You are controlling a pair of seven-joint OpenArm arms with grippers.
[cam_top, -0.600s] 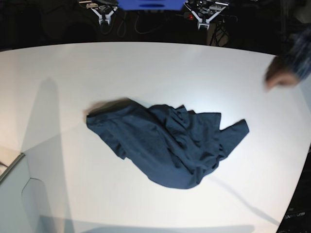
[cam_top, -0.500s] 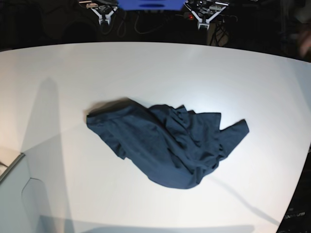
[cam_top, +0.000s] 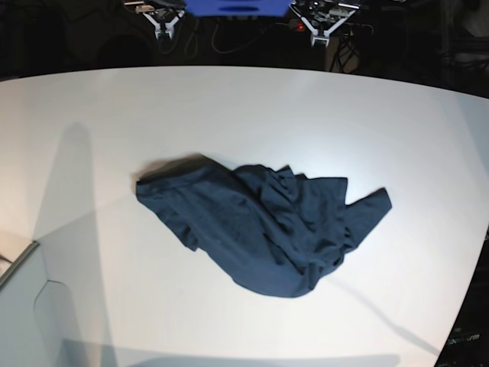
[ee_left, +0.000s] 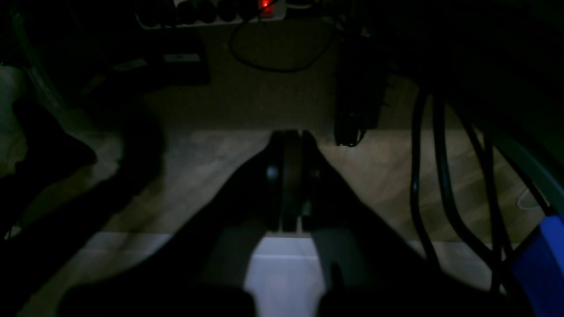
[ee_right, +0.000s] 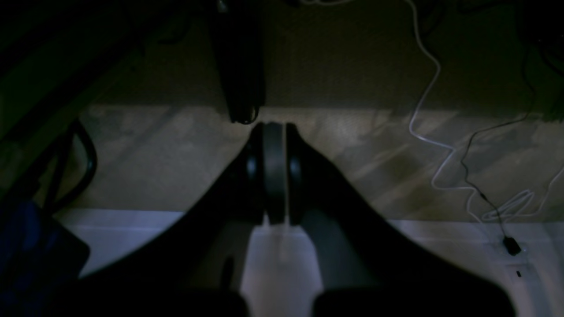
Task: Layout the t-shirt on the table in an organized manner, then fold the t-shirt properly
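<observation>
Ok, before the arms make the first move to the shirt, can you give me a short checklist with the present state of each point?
1. t-shirt lies wholly on the table: ok.
2. Shirt spread flat: not ok, it is crumpled in a heap.
3. left gripper empty, jaws shut: ok.
4. right gripper empty, jaws shut: ok.
5. Both grippers back beyond the far table edge, away from the shirt: ok.
6. Collar and sleeves can be located: cannot tell, folds hide them.
</observation>
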